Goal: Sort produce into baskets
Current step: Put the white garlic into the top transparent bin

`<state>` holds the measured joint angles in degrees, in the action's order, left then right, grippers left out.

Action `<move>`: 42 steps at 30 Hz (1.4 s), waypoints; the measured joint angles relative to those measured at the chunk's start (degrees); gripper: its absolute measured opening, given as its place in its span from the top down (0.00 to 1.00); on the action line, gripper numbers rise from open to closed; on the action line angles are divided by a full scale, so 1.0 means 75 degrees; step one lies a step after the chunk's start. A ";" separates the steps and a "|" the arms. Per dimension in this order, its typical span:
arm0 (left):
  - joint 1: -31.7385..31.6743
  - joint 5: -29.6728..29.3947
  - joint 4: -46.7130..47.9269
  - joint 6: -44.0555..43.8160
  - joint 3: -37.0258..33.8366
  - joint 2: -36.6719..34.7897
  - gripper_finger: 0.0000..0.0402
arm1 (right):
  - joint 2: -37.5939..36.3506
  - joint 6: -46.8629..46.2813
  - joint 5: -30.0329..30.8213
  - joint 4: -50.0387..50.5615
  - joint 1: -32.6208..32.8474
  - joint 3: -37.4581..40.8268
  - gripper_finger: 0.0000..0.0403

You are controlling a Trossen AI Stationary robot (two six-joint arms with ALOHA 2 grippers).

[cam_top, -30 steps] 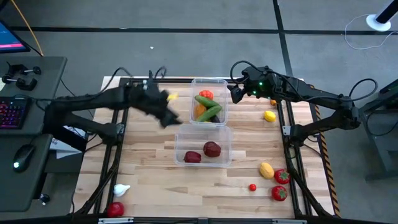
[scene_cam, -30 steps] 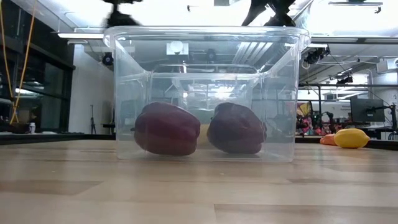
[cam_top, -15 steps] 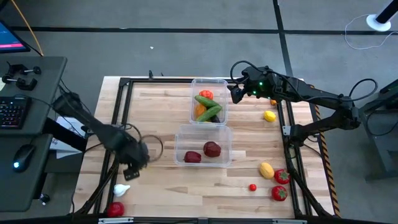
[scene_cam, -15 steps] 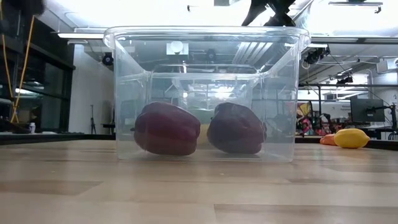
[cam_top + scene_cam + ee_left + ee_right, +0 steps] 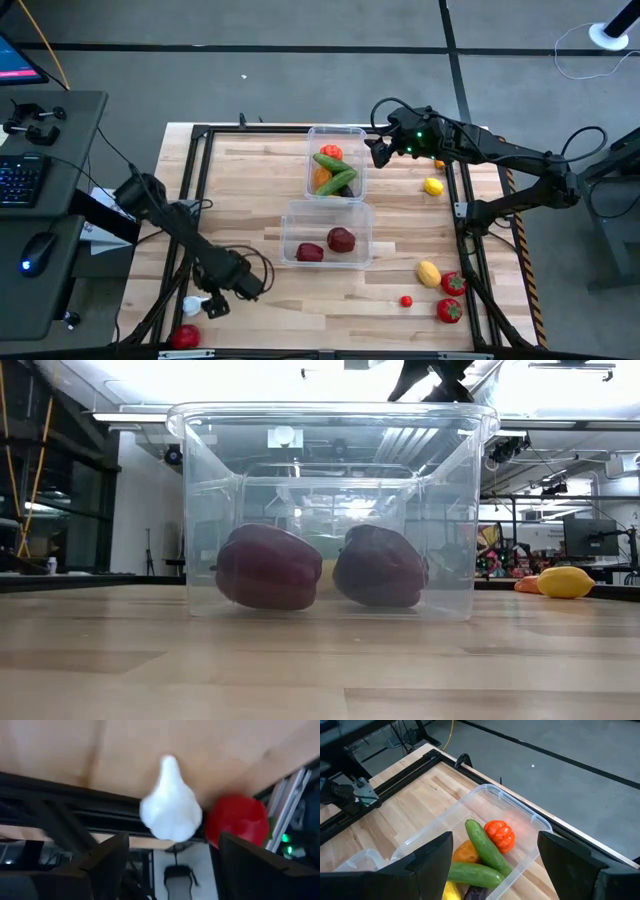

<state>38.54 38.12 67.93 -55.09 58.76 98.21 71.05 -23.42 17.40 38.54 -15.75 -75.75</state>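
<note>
High view: the left gripper (image 5: 213,303) hangs low over the near left corner of the table (image 5: 250,195), its fingers spread apart and empty, just above a white garlic bulb (image 5: 194,304). A red tomato (image 5: 185,336) lies close beside the garlic at the table's front edge. The right gripper (image 5: 377,151) hovers, open and empty, next to the far tub (image 5: 337,132), which holds two cucumbers (image 5: 336,172), an orange pepper (image 5: 322,178) and a small red-orange tomato (image 5: 332,152). The near tub (image 5: 326,208) holds two dark red pieces (image 5: 341,239). On the right side of the table lie two lemons (image 5: 428,273), two larger red tomatoes (image 5: 449,310) and a tiny red one (image 5: 406,300).
</note>
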 joint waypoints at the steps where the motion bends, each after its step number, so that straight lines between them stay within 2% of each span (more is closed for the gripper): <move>1: 0.0093 0.0170 -0.0130 0.0026 0.0000 0.0099 0.27 | 0.0000 0.0045 -0.0004 0.0000 0.0000 0.0000 0.30; 4: 0.0364 0.0688 -0.0626 -0.0020 0.0006 0.0412 0.27 | 0.0000 0.0189 -0.0004 0.0003 0.0000 0.0000 0.30; 7: 0.0563 0.0878 -0.0836 -0.0170 0.0006 0.0652 0.27 | 0.0000 0.0250 -0.0004 0.0003 0.0000 0.0000 0.30; 15: 0.0699 0.0264 -0.0851 -0.0239 0.0000 0.1055 0.27 | 0.0000 0.0251 -0.0003 0.0003 0.0000 0.0000 0.30; 28: 0.1146 0.0182 -0.1008 -0.0096 -0.0005 0.1161 0.27 | 0.0000 0.0251 -0.0001 0.0006 0.0000 0.0000 0.30; 34: 0.1242 0.0237 -0.1539 -0.0096 -0.0410 0.1161 0.27 | 0.0000 0.0251 -0.0001 0.0006 0.0000 0.0000 0.30; 39: 0.1099 0.0188 -0.1603 0.0420 -0.0577 0.1161 0.28 | 0.0000 0.0278 0.0002 0.0008 0.0000 0.0000 0.30; 42: 0.1000 -0.0021 -0.1594 0.0991 -0.0583 0.1154 0.34 | 0.0000 0.0278 0.0002 0.0009 0.0000 0.0000 0.30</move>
<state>46.04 37.96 55.97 -47.66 54.39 106.86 71.05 -21.34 17.41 38.61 -15.75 -75.75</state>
